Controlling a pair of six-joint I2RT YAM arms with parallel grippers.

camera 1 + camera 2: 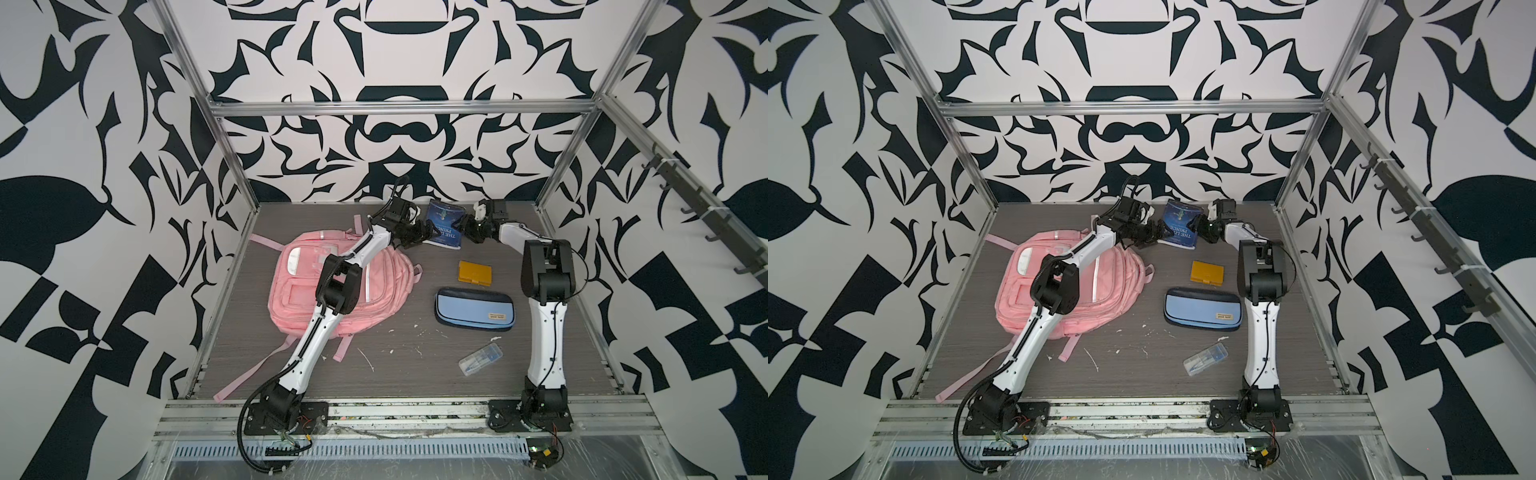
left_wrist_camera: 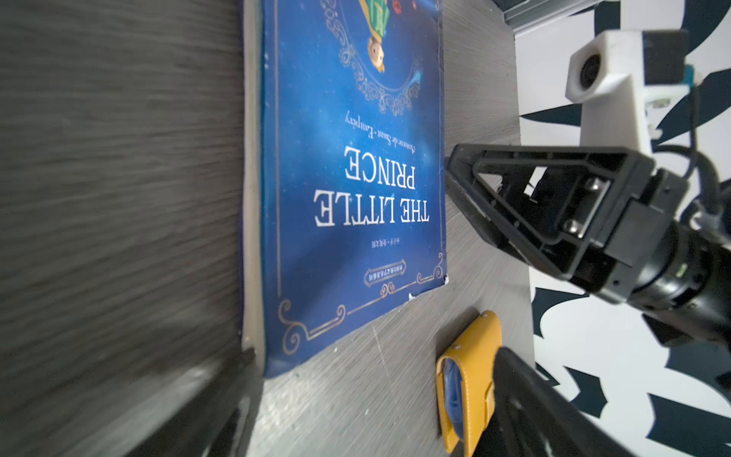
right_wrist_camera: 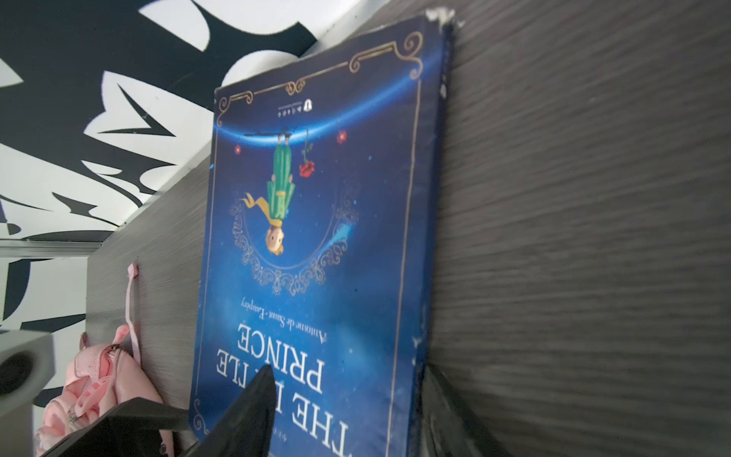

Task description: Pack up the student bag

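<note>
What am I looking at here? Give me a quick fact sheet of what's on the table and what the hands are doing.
Bag: pink, lying flat, left of table
Book: blue, tilted up, at the back
Left hand: open, at book's corner
Right hand: open, astride book's edge
Lying out: yellow case, pencil case, clear box

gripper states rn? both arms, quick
Left gripper: open, holding nothing.
Right gripper: fingers straddle the book's edge; it has not clamped yet.
</note>
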